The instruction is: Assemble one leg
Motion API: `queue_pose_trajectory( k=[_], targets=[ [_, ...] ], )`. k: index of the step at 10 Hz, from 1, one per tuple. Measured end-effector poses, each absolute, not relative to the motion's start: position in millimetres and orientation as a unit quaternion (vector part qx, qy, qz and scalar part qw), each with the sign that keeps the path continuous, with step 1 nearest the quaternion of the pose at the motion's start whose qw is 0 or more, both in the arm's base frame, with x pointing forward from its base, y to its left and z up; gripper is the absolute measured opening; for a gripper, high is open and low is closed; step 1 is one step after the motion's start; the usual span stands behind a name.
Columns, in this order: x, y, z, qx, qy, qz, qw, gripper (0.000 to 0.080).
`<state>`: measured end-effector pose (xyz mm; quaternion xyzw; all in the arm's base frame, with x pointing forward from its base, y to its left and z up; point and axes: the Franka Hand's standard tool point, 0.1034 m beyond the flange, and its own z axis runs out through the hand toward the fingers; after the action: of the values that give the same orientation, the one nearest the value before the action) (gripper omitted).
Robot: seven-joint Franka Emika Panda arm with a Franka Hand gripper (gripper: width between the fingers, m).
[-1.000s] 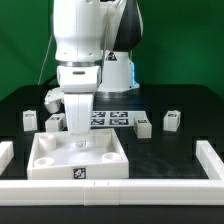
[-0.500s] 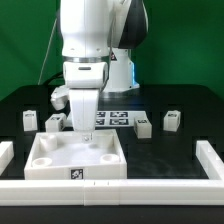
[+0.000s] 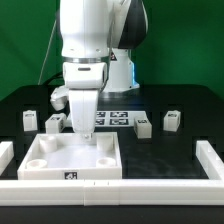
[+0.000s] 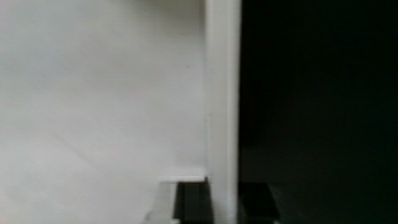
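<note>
The end effector (image 3: pixel 82 134) is down low at the back edge of the big white panel (image 3: pixel 55 165). Its fingers are closed on the panel's back wall. The wrist view helps here. It shows the white panel (image 4: pixel 98 100) next to the dark tabletop (image 4: pixel 320 100), with a fingertip on each side of the panel's raised edge.

No leg is picked up yet. The nearest leg (image 3: pixel 55 122) stands on the tabletop (image 3: pixel 170 150), just beside the end effector on the exterior view's left. The far left leg (image 3: pixel 30 120) is a bit farther that way. The two right legs (image 3: pixel 144 125) stand past the marker board (image 3: pixel 117 118) on the exterior view's right.

I think the arm is setting the panel in place first. To do this well, it should move slowly and keep the panel flat. It should not bump the nearest leg and tip it over. Then it should let go, lift straight up, come down over one leg with fingers wide, and pinch it in the middle. The leg should be kept upright and put into a round corner hole (image 3: pixel 103 160).
</note>
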<state>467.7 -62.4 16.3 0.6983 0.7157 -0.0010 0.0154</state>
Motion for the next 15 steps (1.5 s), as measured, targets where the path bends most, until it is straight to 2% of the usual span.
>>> queue_pose_trajectory(
  k=[5,12,15],
  targets=[
    [468.0,-59.3,16.1,0.706,0.708,0.0,0.015,0.0057],
    [486.3,52.3,18.3,0.732,0.681,0.016,0.004,0.0057],
    [495.5,69.8,18.9,0.724,0.69,0.025,0.003,0.0057]
  ],
)
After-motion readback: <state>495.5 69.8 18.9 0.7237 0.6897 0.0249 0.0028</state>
